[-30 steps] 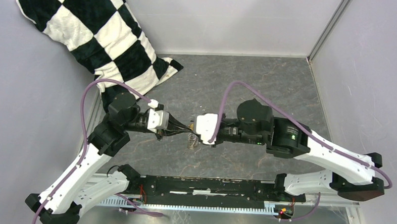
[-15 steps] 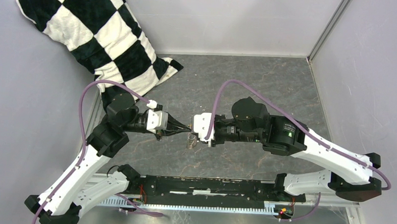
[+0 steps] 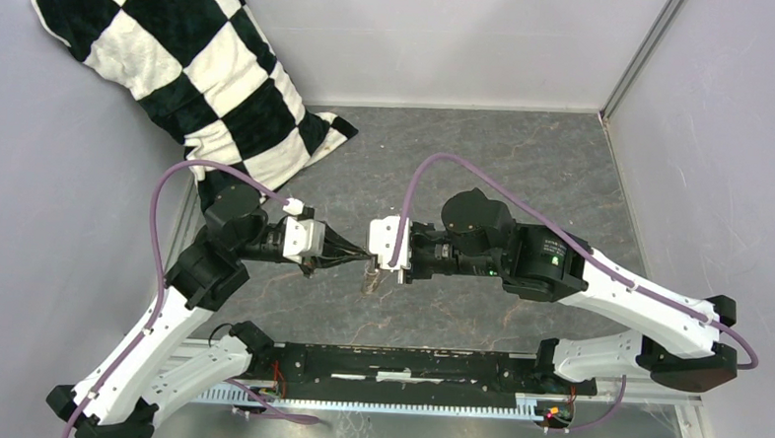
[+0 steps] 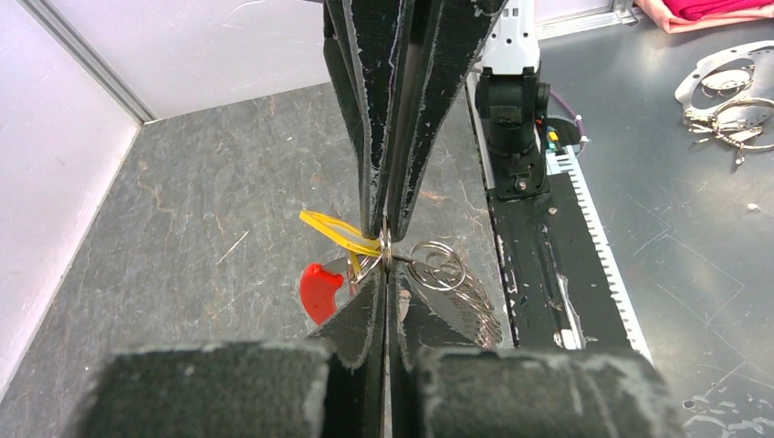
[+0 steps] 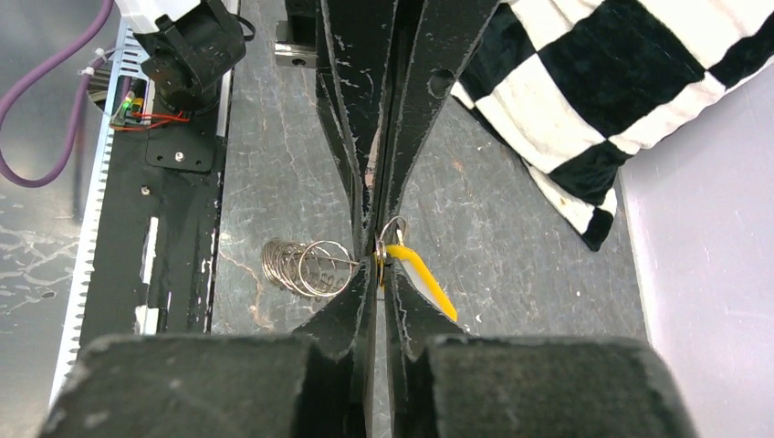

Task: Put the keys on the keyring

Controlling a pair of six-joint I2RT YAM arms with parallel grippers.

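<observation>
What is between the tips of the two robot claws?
A small silvery ring with a yellow key, pinched where the left gripper and right gripper meet; both wrist views show it.

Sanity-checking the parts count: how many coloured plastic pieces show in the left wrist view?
2. A yellow piece sits just left of the silver rings; a red piece sits right below it. More may be hidden behind the fingers.

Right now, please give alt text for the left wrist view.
Left gripper and right gripper meet tip to tip over a grey table, pinching a keyring with silvery loops, a yellow key and a red piece.
</observation>
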